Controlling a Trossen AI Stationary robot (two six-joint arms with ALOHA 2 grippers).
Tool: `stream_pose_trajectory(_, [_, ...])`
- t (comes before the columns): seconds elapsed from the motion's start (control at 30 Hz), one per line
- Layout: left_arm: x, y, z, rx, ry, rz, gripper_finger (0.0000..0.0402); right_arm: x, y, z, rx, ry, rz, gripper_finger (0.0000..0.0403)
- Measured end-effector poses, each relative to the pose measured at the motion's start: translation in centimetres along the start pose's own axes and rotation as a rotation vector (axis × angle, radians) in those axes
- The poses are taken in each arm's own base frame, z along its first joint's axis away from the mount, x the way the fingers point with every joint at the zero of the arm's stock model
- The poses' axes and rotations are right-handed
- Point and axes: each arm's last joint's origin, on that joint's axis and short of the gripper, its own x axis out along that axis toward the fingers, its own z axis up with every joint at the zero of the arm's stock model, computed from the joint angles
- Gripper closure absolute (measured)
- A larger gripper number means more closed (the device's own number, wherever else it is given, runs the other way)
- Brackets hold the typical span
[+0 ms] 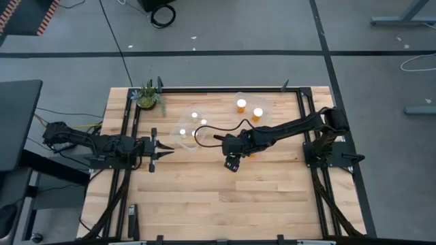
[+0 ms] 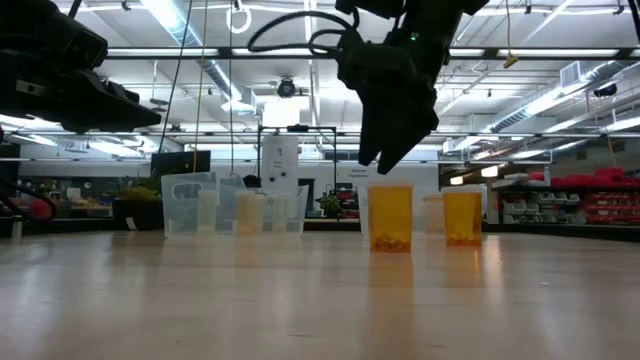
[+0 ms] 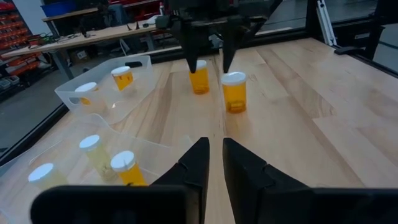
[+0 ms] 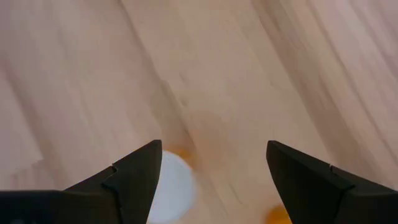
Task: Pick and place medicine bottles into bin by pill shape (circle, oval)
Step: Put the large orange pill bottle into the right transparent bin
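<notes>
- Near the bench's middle, the right gripper [image 1: 232, 163] hangs with fingers spread wide and empty, just above two loose medicine bottles [image 3: 234, 92], likely lined up to descend on one.
- Toward the far edge, two clear bins [image 3: 102, 81] hold the other bottles.
- By the left edge, the left gripper [image 1: 162, 151] waits, nearly clenched, holding nothing.

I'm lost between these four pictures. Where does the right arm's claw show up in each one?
High view: right claw near the table's middle, at the tip of the arm that reaches in from the right.
Low view: right claw at top centre, hanging open.
Left wrist view: right claw far across the table, pointing down.
Right wrist view: right claw at the bottom edge, open.
Shared landmark: the medicine bottles beneath it.
</notes>
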Motion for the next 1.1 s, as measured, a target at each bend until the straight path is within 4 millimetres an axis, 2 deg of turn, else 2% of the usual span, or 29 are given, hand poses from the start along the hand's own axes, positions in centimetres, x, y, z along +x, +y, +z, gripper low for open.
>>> stream_pose_trajectory(0.27, [0.0, 0.0, 0.0, 0.0, 0.0, 0.0, 0.0345, -0.5, 2.5, -0.6, -0.048, -0.088, 0.055, 0.0107])
stream_pose_trajectory(0.43, [0.0, 0.0, 0.0, 0.0, 0.0, 0.0, 0.034, -0.8, 3.5, -1.4, -0.081, -0.115, 0.032, 0.0107])
stream_pose_trajectory(0.77, [0.0, 0.0, 0.0, 0.0, 0.001, 0.0, 0.0351, -0.9, 3.6, -1.6, -0.138, -0.13, -0.008, 0.0107])
stream_pose_trajectory(1.1, [0.0, 0.0, 0.0, 0.0, 0.001, 0.0, 0.0341, -0.9, 3.6, -1.6, -0.146, -0.126, -0.011, 0.0096])
